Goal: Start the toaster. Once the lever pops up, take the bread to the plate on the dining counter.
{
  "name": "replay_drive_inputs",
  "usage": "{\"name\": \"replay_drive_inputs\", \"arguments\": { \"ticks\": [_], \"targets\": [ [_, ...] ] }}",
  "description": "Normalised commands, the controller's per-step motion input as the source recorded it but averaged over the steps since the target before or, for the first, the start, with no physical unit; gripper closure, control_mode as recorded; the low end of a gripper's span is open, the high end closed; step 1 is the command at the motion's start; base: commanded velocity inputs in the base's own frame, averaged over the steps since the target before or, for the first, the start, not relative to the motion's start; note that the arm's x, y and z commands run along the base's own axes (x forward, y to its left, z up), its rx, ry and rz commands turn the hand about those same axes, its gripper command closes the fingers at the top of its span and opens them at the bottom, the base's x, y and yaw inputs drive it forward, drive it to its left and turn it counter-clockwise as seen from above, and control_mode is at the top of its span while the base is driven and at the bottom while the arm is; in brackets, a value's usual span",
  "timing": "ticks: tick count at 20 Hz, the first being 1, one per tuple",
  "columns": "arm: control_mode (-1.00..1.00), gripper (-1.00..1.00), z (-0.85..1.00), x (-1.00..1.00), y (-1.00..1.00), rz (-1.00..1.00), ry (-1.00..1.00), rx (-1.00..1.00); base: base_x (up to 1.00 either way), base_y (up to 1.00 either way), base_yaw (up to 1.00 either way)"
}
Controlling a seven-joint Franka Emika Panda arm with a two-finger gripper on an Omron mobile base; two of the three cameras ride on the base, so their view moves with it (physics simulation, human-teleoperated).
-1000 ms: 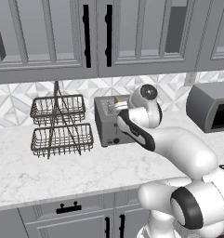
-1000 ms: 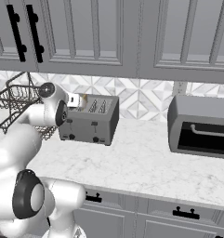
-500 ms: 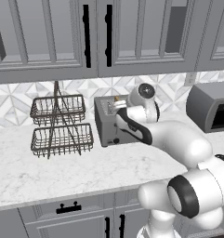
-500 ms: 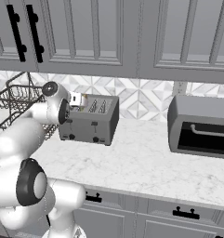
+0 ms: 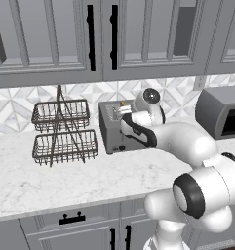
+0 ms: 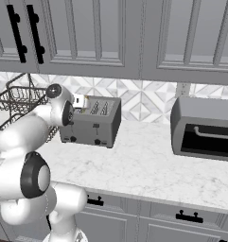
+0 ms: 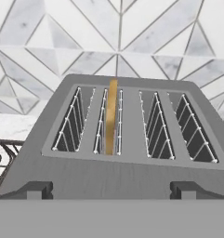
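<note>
Grey four-slot toaster (image 7: 122, 139) on the marble counter (image 6: 148, 165), bread (image 7: 112, 116) standing on edge in its second slot from the left, gripper (image 7: 111, 190) just above the toaster's front edge, fingers spread wide, holding nothing, wire basket rack (image 5: 63, 132) just left of the toaster, dark-windowed appliance (image 6: 205, 130) well to its right
</note>
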Motion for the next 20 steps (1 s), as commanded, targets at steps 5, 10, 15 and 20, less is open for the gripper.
{"name": "replay_drive_inputs", "arguments": {
  "ticks": [5, 10, 15, 20],
  "targets": [
    [-1.00, -1.00, -0.11, 0.11, 0.00, 0.00, 0.00, 0.00, 0.00, 0.00, 0.00],
    [-1.00, -1.00, -0.10, 0.06, 0.00, 0.00, 0.00, 0.00, 0.00, 0.00, 0.00],
    [-1.00, -1.00, 0.00, 0.04, 0.00, 0.00, 0.00, 0.00, 0.00, 0.00, 0.00],
    [-1.00, -1.00, 0.00, 0.09, 0.00, 0.00, 0.00, 0.00, 0.00, 0.00, 0.00]
  ]
}}
